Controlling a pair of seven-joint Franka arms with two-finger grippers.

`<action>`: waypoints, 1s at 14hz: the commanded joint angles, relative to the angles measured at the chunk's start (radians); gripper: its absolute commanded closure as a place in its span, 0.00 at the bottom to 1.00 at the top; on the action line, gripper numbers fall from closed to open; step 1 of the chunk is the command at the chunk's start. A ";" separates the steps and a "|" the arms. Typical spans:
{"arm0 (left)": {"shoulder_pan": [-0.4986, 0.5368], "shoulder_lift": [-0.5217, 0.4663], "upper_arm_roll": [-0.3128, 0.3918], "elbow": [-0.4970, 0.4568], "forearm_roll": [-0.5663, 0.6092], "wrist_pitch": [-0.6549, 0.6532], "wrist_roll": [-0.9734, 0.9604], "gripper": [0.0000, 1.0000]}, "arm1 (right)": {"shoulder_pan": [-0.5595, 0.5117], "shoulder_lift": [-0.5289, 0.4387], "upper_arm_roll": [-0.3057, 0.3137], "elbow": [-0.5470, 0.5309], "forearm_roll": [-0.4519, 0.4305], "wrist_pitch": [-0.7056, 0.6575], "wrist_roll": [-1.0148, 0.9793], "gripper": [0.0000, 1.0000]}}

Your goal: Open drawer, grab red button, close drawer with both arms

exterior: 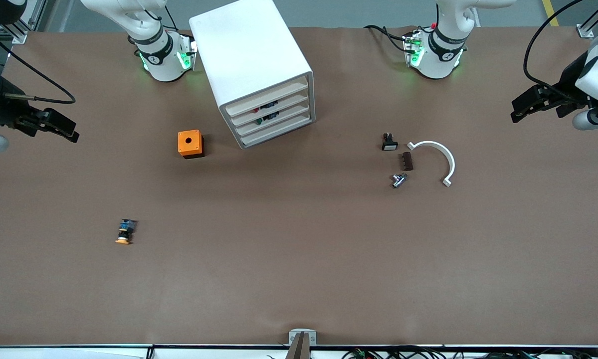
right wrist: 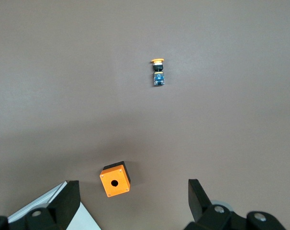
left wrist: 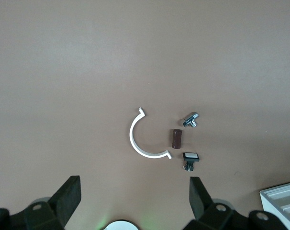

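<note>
The white cabinet stands between the arm bases with all four drawers shut. The second drawer from the top shows a small red cap with a dark body, the button, through the gap above its front. My left gripper is open and empty, up in the air at the left arm's end of the table; its fingers frame bare table. My right gripper is open and empty, up in the air at the right arm's end. A cabinet corner shows in both wrist views.
An orange cube with a round hole sits beside the cabinet. An orange-yellow-capped button lies nearer the front camera. A white half ring, brown block, small black switch and metal fitting lie toward the left arm's end.
</note>
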 commanded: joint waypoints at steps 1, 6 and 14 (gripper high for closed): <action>-0.013 0.017 0.001 0.027 0.012 -0.023 0.013 0.00 | -0.005 -0.025 0.006 -0.019 -0.014 -0.001 0.002 0.00; -0.019 0.124 -0.002 0.062 0.012 -0.022 0.008 0.00 | -0.005 -0.025 0.006 -0.019 -0.014 -0.001 0.002 0.00; -0.067 0.346 -0.106 0.062 -0.006 0.020 -0.302 0.00 | -0.006 -0.023 0.006 -0.019 -0.014 0.002 0.001 0.00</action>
